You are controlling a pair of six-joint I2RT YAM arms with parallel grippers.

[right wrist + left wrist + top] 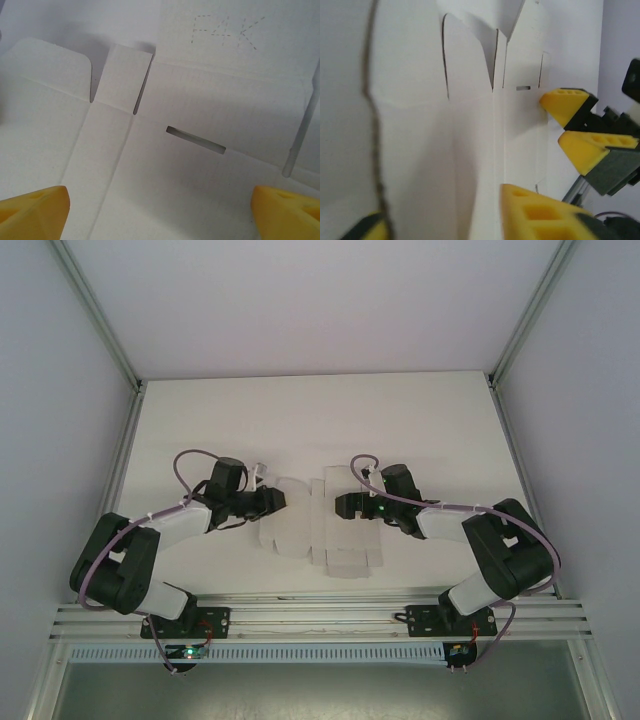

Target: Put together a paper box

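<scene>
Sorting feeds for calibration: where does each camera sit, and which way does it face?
Top external: above and behind, looking down on the table; left arm, right arm.
Left wrist: close to the paper box, facing the right gripper; own yellow fingers at bottom.
Right wrist: above the box, looking down at its slot; own fingertips in corners.
Shared: all see the box.

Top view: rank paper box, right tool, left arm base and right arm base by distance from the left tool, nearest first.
1. paper box: mid-table, right beside the left tool.
2. right tool: across the card, to the right.
3. left arm base: near edge, left.
4. right arm base: near edge, right.
</scene>
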